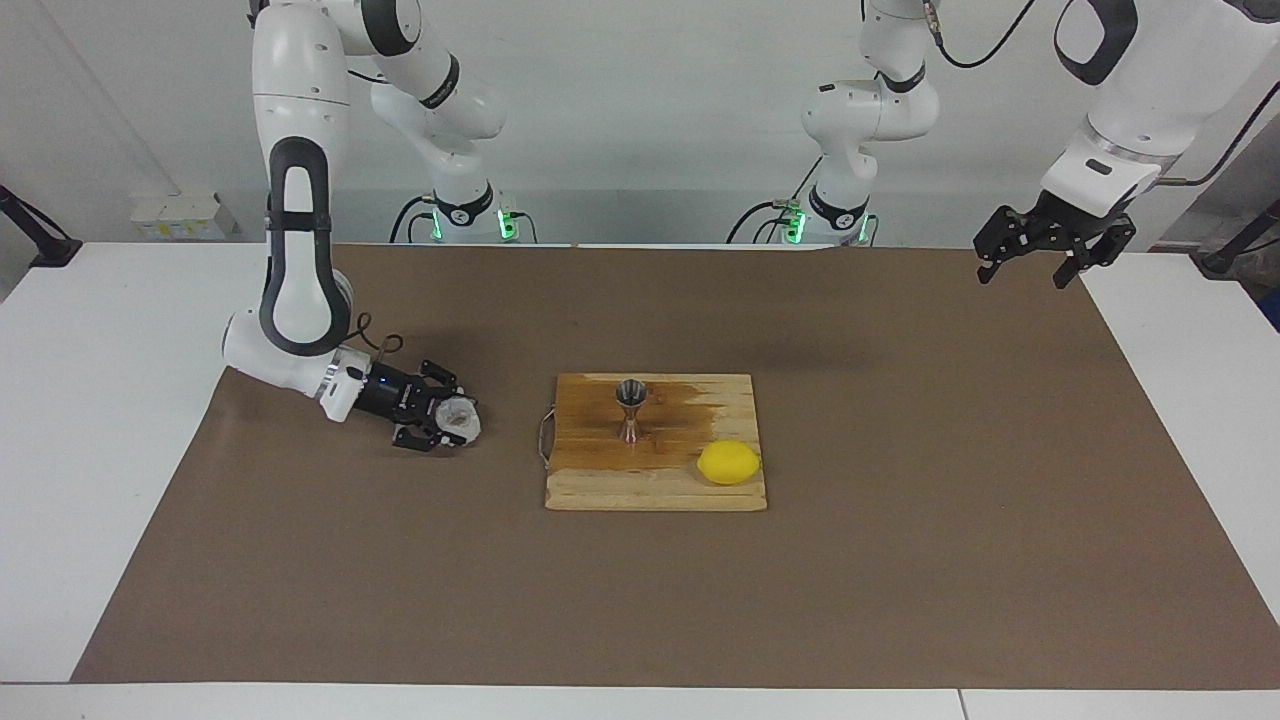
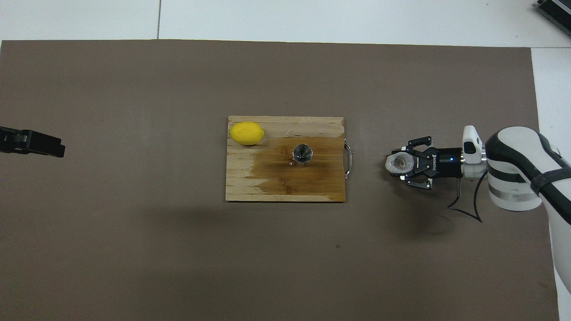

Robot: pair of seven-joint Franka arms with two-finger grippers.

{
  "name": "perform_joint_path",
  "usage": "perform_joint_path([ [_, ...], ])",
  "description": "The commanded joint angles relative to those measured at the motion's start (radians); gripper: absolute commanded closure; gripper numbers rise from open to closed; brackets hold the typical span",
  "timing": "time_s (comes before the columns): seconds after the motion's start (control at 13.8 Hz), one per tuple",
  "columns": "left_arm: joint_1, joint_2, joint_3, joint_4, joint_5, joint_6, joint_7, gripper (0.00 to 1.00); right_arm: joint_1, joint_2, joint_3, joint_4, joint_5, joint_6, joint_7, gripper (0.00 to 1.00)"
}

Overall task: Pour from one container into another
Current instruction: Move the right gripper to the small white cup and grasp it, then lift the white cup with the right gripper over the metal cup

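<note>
At right arm's end of table, on brown mat: cup (image 1: 459, 423) upright, mouth up, w/ right gripper (image 1: 447, 425) low at mat level, fingers either side of cup walls, closing on it; firm grip or not, can't tell. Approach sideways, fingers pointing toward board (image 1: 590, 490). Jigger (image 1: 631, 408) upright on board, beside cup toward left arm's end; lemon (image 1: 729, 462) near. Right arm much nearer both. Left gripper (image 1: 1038, 248) open, holds nothing, waits high over its own end.
</note>
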Motion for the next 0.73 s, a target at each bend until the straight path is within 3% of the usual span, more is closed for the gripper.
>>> perform_joint_path([
  [0.0,0.010,-0.026,-0.002,-0.026,-0.012,-0.007,0.016,0.00,0.018,-0.008,0.004,-0.002,0.037,0.029,-0.011,0.88],
  [0.07,0.010,-0.026,-0.002,-0.026,-0.012,-0.006,0.016,0.00,0.018,-0.017,0.011,0.016,0.035,0.043,0.018,0.95],
  [0.36,0.010,-0.026,-0.002,-0.026,-0.012,-0.007,0.016,0.00,0.140,-0.129,0.028,0.051,-0.075,0.139,0.345,0.95],
  [0.65,0.010,-0.026,-0.002,-0.026,-0.012,-0.007,0.016,0.00,0.292,-0.140,0.028,0.162,-0.253,0.179,0.700,0.95],
])
